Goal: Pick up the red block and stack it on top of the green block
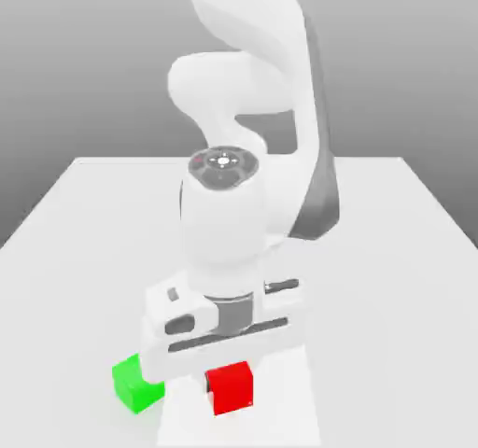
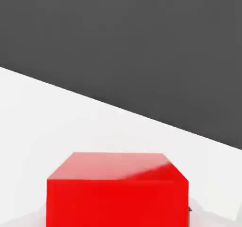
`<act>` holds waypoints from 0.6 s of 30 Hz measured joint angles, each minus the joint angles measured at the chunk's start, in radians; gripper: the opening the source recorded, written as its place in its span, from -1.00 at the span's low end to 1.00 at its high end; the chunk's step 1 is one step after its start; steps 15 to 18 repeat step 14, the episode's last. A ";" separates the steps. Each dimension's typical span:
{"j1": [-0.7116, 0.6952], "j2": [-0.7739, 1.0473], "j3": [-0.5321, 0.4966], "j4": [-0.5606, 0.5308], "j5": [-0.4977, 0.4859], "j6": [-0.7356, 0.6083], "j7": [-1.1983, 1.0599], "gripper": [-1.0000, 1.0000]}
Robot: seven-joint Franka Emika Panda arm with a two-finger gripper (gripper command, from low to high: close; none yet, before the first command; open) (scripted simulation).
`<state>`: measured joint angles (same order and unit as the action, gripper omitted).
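Note:
The red block (image 1: 231, 387) sits low near the table's front edge, directly under the white hand. My gripper (image 1: 230, 381) reaches straight down around it, and its jaws stand tight against two opposite sides, shut on the block. In the hand view the red block (image 2: 117, 193) looms large and close, with a dark pad touching its edge. The green block (image 1: 136, 382) rests on the table just beside it, toward the exterior view's left, about a block's width away and at much the same height. I cannot tell whether the red block is lifted off the surface.
The white table (image 1: 401, 250) stretches back behind the arm, and its front edge is close to both blocks. The arm's bulky white links (image 1: 233, 222) rise over the blocks and hide the table's middle.

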<state>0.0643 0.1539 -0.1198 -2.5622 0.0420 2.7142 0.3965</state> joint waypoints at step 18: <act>-0.197 0.041 -0.051 -0.054 0.059 0.092 0.003 1.00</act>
